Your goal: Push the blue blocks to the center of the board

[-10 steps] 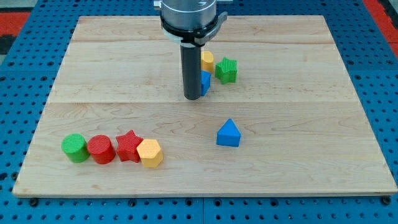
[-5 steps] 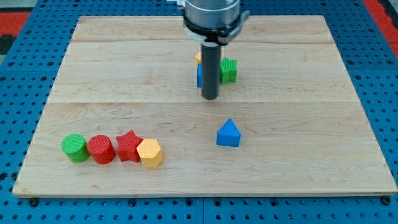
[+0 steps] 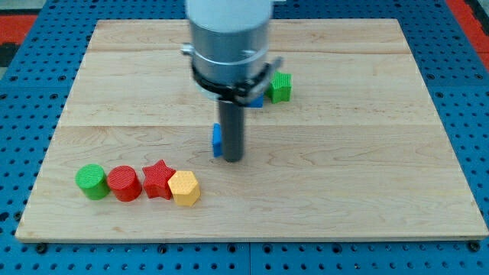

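My tip (image 3: 232, 160) rests on the board just below its middle. A blue block (image 3: 218, 141) shows as a narrow strip against the rod's left side, touching it; its shape is mostly hidden by the rod. A second blue block (image 3: 259, 101) peeks out under the arm's body, just left of a green block (image 3: 280, 86) in the upper middle of the board. The yellow block that stood beside them is hidden behind the arm.
A row lies at the view's bottom left: green cylinder (image 3: 92, 182), red cylinder (image 3: 124, 183), red star (image 3: 159, 179), yellow hexagon (image 3: 184, 188). The wooden board (image 3: 382, 176) sits on a blue pegboard. The arm's wide body covers the board's upper middle.
My tip has moved down and to the left, from beside the upper blue block to below the middle. The blue triangular block has left its spot at the lower right; a blue block now sits against the rod's left.
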